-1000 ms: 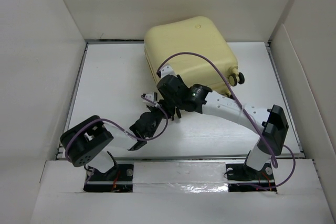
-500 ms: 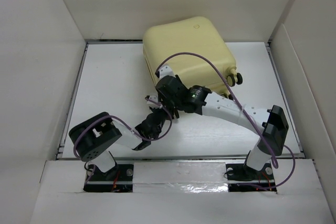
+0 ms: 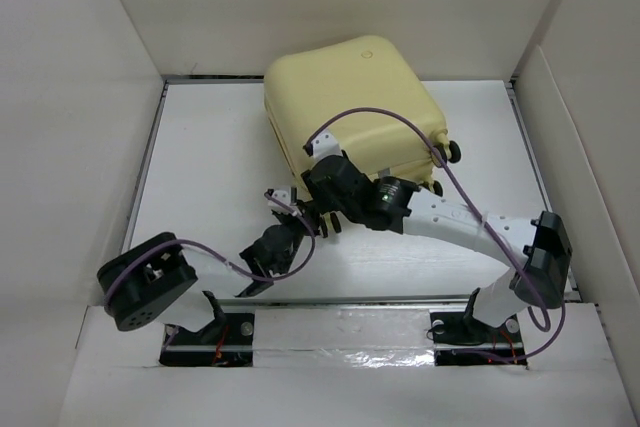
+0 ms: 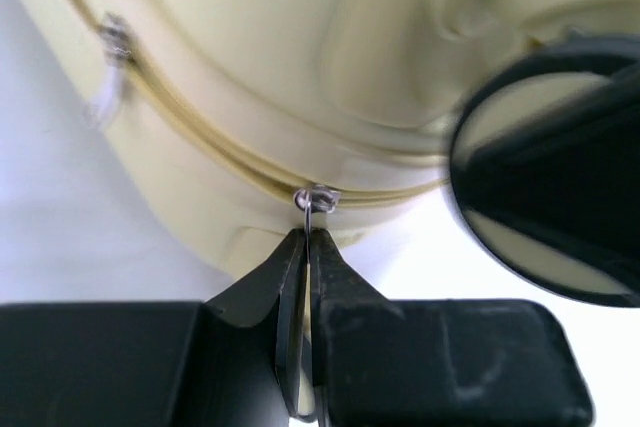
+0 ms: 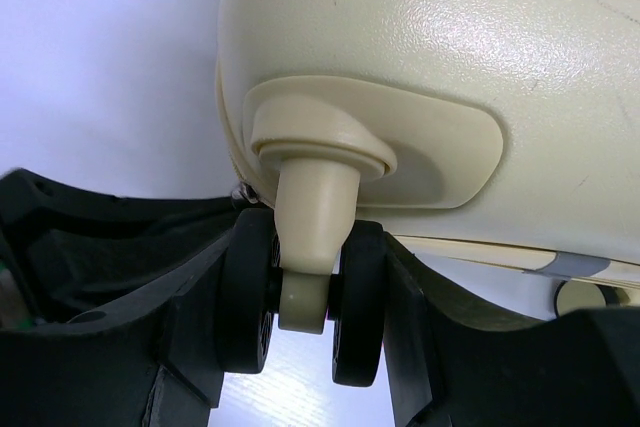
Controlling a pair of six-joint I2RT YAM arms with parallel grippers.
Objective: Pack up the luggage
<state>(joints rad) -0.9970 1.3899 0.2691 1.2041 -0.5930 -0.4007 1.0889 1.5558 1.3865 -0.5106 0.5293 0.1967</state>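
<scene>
The luggage is a pale yellow hard-shell suitcase, closed, lying at the back middle of the white table. My left gripper is at its near left corner. In the left wrist view it is shut on a small metal zipper pull on the zip line. A second zipper pull hangs further along the zip, blurred. My right gripper is at the same corner. In the right wrist view it is shut on a black twin wheel with a yellow stem.
White walls close in the table on the left, back and right. Another wheel sticks out at the suitcase's right side. Purple cables loop over both arms. The right forearm crosses the near middle of the table.
The suitcase has slid and turned a little to the left with both grippers on it. The left arm's elbow has dropped back to the left; the right arm's elbow has moved right.
</scene>
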